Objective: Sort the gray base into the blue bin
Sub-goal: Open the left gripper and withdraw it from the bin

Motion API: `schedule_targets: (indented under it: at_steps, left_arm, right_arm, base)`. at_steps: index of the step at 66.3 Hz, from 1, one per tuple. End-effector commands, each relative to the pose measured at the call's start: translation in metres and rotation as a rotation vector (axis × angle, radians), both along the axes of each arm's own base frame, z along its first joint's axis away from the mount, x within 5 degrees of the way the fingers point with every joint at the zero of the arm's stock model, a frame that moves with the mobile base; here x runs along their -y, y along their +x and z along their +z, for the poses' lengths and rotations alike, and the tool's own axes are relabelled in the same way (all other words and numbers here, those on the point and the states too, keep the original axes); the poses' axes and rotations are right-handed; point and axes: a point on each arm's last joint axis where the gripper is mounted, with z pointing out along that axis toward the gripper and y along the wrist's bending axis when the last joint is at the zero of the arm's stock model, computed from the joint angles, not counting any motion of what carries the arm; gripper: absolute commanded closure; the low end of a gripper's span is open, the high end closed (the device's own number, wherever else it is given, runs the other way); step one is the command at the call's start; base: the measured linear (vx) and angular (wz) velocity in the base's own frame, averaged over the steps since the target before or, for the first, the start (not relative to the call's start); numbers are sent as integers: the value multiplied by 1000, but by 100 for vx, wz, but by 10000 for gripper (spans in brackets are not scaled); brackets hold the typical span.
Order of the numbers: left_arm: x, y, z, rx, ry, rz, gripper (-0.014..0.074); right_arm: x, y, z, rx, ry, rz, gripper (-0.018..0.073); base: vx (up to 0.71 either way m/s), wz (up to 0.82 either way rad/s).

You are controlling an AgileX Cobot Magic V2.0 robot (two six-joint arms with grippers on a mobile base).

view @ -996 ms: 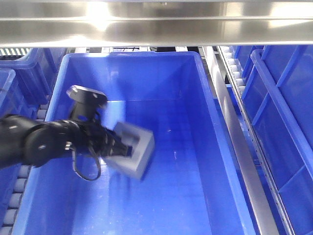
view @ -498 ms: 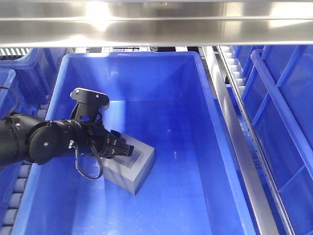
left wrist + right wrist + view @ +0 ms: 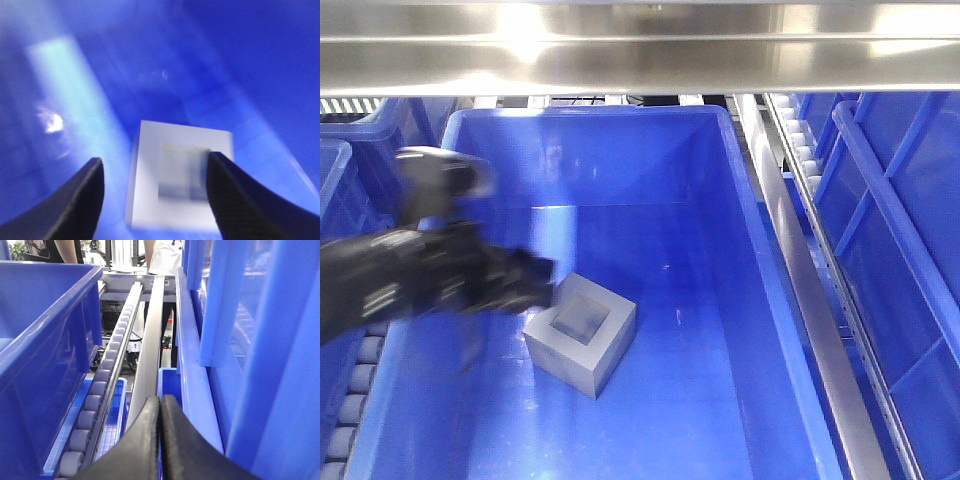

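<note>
Left hand (image 3: 155, 200) shows only its two dark, pebble-textured fingers spread wide at the frame's bottom, holding nothing, and in the front view it is a motion-blurred black smear just left of the gray base (image 3: 581, 333). That matte cube, square recess facing up, rests on the glossy floor of the blue bin (image 3: 740, 300). Right hand (image 3: 160, 440) has its smooth black fingers pressed together, empty, beside a roller track (image 3: 102, 390).

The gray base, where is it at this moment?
In the front view, the gray base sits on the floor of the blue bin, left of centre, recess up, just beyond the open left tool.
</note>
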Motion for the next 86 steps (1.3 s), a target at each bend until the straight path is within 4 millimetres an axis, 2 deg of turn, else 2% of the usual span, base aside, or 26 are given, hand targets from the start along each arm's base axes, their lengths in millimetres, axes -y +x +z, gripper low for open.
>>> schedule_targets:
  at_steps: [1,26,39,50,63,73,86]
  left_arm:
    - [-10,-18,24,145,-95,15,182]
    - [-61,-107,33,334,-170,0,184]
    - [-85,-151,34,505,-168,-35,184]
    - [-100,-180,34,570,-174,-51,184]
    - [-112,-204,30,592,-198,-62,190]
    - [-119,-216,30,637,-220,-61,283]
    - [-122,-221,31,667,-237,-59,582]
  right_arm:
    - [0,0,3,76,-12,-3,568]
    - [0,0,3,76,-12,-3,568]
    - [0,0,3,76,-12,-3,568]
    - [0,0,3,76,-12,-3,568]
    - [0,0,3,76,-12,-3,568]
    - [0,0,3,76,-12,-3,568]
    - [0,0,3,76,-12,-3,568]
  base:
    - [0,0]
    - [0,0]
    - [0,0]
    - [0,0]
    - [0,0]
    - [0,0]
    - [0,0]
